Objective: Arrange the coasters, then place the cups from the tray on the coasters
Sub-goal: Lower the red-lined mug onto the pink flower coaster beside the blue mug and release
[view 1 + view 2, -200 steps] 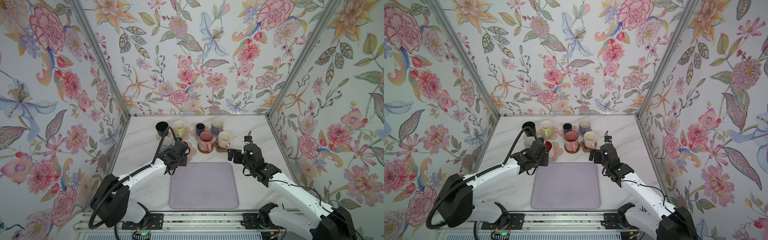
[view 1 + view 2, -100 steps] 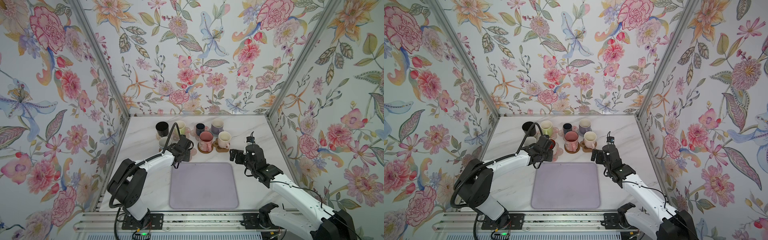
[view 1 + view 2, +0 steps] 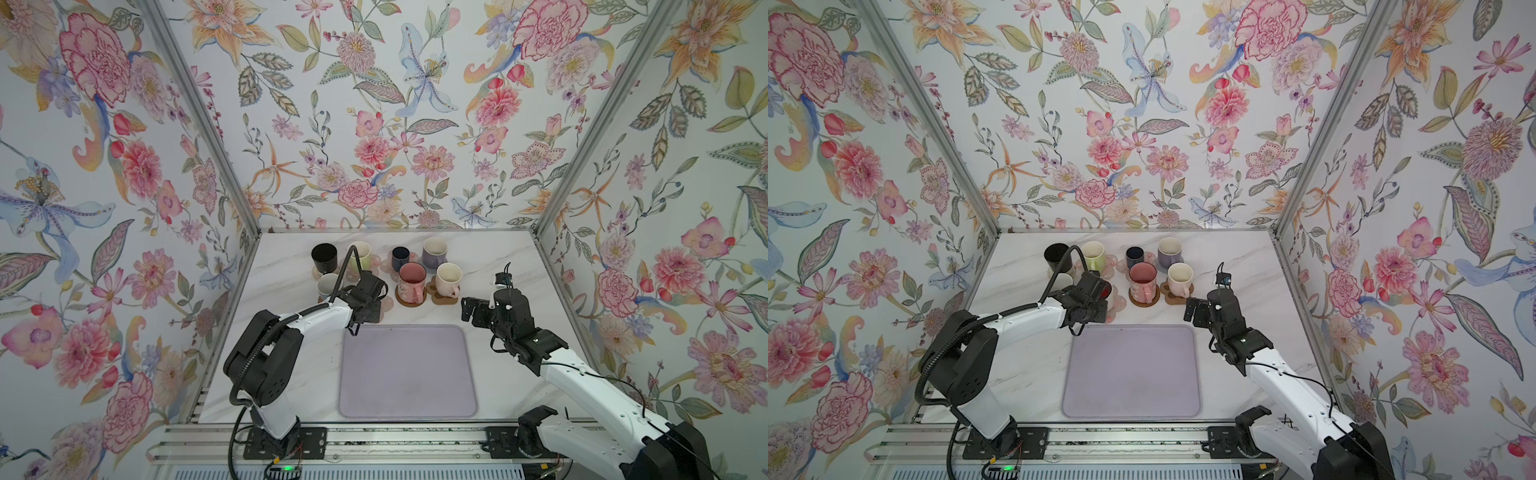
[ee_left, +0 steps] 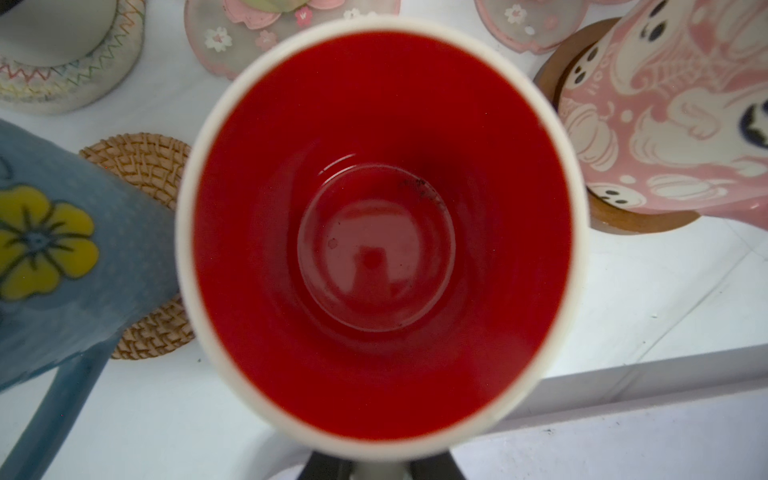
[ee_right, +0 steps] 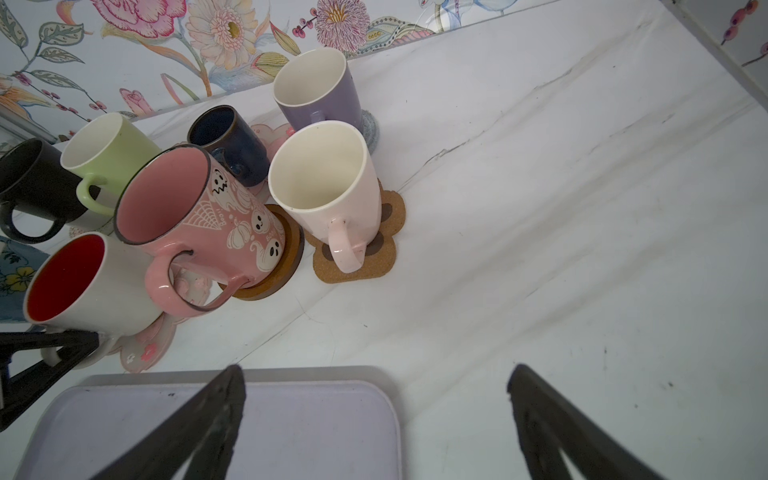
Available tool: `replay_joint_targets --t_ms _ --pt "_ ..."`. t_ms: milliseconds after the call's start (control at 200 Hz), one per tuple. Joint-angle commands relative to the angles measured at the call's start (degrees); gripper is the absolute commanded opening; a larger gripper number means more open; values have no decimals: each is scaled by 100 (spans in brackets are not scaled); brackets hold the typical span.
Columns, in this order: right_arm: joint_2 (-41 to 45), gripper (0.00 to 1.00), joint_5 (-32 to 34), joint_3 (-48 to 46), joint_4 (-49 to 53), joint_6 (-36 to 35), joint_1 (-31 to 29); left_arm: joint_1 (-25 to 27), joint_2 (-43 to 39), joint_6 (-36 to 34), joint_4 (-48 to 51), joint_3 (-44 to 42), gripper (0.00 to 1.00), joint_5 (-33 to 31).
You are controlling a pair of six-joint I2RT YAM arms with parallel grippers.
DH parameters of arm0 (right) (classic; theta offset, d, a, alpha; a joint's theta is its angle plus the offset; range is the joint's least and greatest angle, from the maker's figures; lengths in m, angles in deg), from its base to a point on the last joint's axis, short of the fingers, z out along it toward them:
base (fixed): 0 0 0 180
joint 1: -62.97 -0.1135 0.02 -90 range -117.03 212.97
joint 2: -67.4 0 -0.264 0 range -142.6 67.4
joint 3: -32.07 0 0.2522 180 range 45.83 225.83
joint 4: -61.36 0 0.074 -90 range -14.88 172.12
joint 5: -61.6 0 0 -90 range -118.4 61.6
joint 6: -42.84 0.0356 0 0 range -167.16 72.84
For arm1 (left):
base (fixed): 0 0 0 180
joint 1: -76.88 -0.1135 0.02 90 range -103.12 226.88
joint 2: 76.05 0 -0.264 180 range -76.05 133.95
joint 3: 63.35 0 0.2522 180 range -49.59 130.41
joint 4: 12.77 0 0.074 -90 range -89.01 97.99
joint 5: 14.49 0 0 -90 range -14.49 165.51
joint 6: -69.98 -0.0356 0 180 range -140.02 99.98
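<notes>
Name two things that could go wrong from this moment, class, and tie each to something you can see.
1. The left claw is shut on the handle of the red-inside white mug, which is squeezed between the pink floral mug and the light blue mug. Pulling away could bump either.
2. The mug seems off-centre on its pink flower coaster, so releasing may shift the coaster or leave the mug overhanging.

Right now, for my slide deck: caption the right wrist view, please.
Right gripper, jaws open, by the tray corner; cups on coasters beyond.
</notes>
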Motion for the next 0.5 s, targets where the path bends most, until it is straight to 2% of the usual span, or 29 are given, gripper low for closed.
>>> replay_joint_targets --t_ms 0,495 --pt "84 99 -43 -79 98 -30 29 -66 28 -50 -370 259 0 -145" --pt "127 99 -47 -85 123 -30 54 -97 240 -41 -344 320 0 -199"
